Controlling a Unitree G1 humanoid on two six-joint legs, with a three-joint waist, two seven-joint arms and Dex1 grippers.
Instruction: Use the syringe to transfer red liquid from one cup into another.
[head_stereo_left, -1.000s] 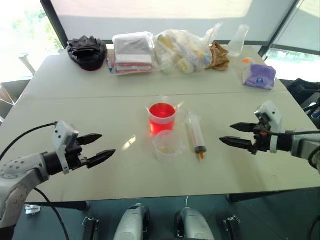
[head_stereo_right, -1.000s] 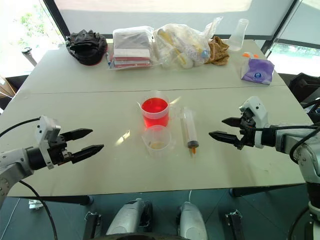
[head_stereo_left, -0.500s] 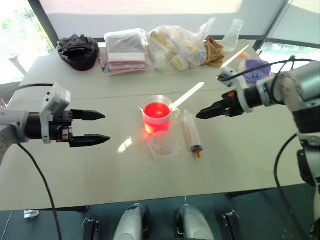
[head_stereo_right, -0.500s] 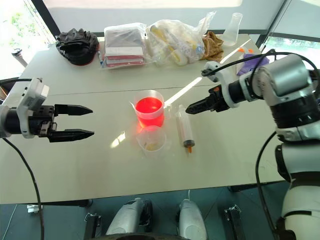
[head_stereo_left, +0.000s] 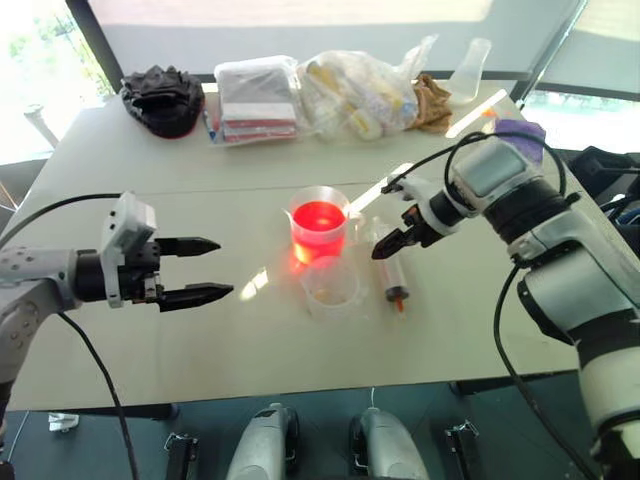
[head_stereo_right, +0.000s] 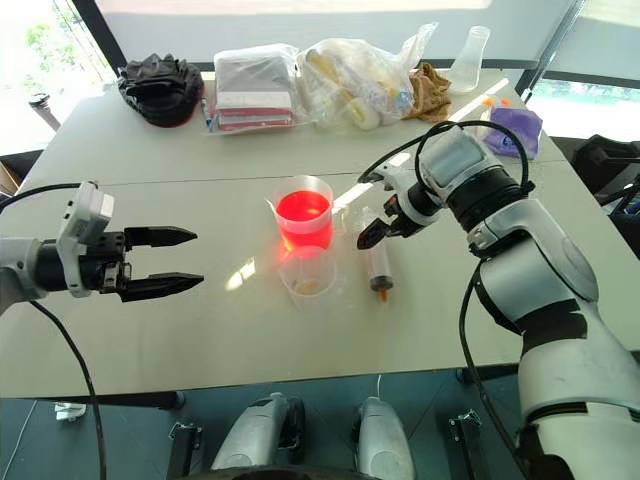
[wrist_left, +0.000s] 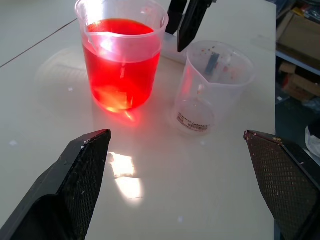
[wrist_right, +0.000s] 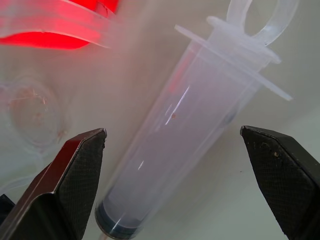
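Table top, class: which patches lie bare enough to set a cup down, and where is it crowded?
Bare: the near table in front of the shorter cup, and the stretch between the taller cup and the back row. Crowded: the bags along the far edge, and around the syringe.

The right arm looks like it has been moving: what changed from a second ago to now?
The right gripper swung in from the table's right side and tipped down over the syringe, open, gripping nothing yet. The left gripper stayed open, and the cups stayed put.
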